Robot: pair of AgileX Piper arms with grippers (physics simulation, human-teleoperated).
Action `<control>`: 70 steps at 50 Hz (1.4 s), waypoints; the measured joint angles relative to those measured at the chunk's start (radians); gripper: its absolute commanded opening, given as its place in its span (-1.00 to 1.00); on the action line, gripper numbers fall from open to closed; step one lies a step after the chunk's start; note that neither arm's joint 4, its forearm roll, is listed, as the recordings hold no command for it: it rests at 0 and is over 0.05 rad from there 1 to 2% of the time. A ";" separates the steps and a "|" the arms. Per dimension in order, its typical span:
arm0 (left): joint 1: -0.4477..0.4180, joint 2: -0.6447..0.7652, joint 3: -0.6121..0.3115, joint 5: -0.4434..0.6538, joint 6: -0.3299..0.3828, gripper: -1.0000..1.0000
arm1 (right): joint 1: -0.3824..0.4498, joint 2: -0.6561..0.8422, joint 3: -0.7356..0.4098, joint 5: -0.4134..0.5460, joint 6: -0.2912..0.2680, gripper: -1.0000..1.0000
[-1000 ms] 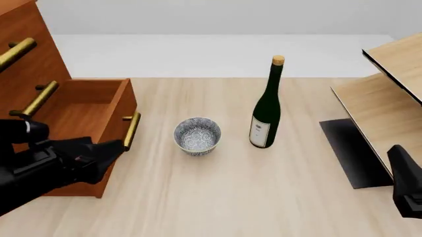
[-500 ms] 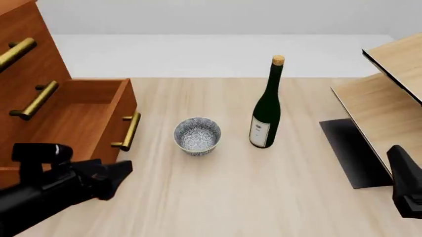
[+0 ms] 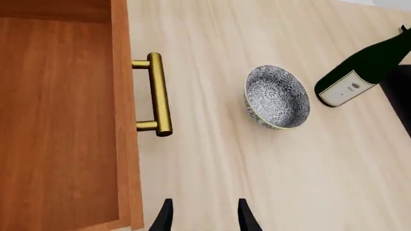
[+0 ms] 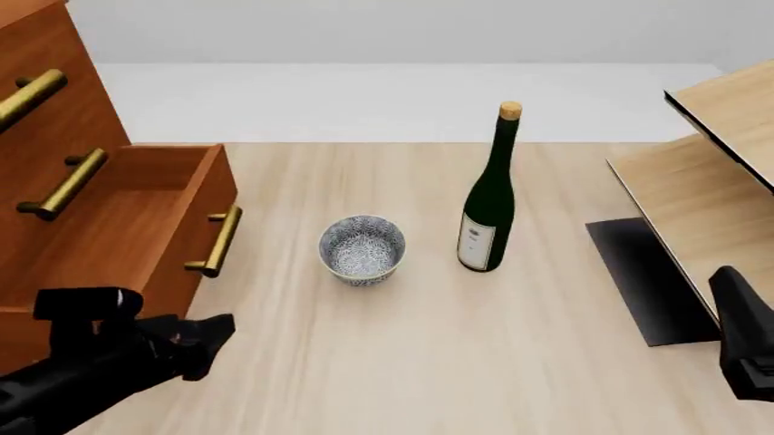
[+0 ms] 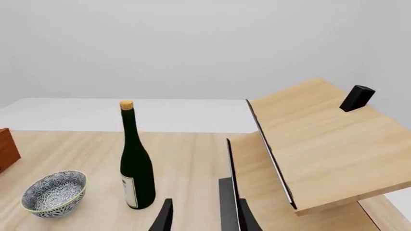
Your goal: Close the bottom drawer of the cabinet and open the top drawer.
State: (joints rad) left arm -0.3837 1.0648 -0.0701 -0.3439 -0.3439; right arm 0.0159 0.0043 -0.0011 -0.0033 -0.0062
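Note:
The reddish-brown cabinet (image 4: 49,136) stands at the table's left. Its bottom drawer (image 4: 133,208) is pulled out and shows an empty inside (image 3: 64,120), with its brass handle (image 4: 216,240) (image 3: 159,94) facing the table's middle. The top drawer (image 4: 43,54) sits flush, its handle (image 4: 31,95) sticking out. My left gripper (image 4: 216,333) (image 3: 203,219) is open and empty, near the table's front edge, just in front of the bottom drawer's front corner and apart from its handle. My right gripper (image 5: 203,219) is open and empty; its arm (image 4: 744,344) is at the lower right.
A patterned bowl (image 4: 362,248) (image 3: 277,96) sits right of the drawer handle. A dark green wine bottle (image 4: 490,199) (image 5: 136,163) stands upright beside it. A pale wooden shelf unit (image 4: 713,181) (image 5: 321,139) with a black base (image 4: 641,272) fills the right side.
The bottom drawer has slid a little way into the cabinet. My left arm has drawn back from the drawer front toward the table's near edge. The right arm has not moved.

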 measured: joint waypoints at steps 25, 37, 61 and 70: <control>0.232 -0.104 0.059 0.043 0.153 1.00 | 0.002 -0.002 0.000 0.002 0.002 1.00; 0.347 -0.052 0.062 -0.032 0.218 1.00 | 0.002 -0.002 0.000 0.001 0.003 1.00; 0.542 0.244 0.060 -0.355 0.314 1.00 | -0.001 0.002 0.000 -0.002 0.005 1.00; 0.605 0.245 0.053 -0.367 0.336 1.00 | -0.001 0.003 0.000 -0.003 0.005 1.00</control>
State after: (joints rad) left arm 0.2218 1.3101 -0.0167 -0.7105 -0.0081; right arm 0.0145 0.0070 -0.0013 -0.0062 -0.0009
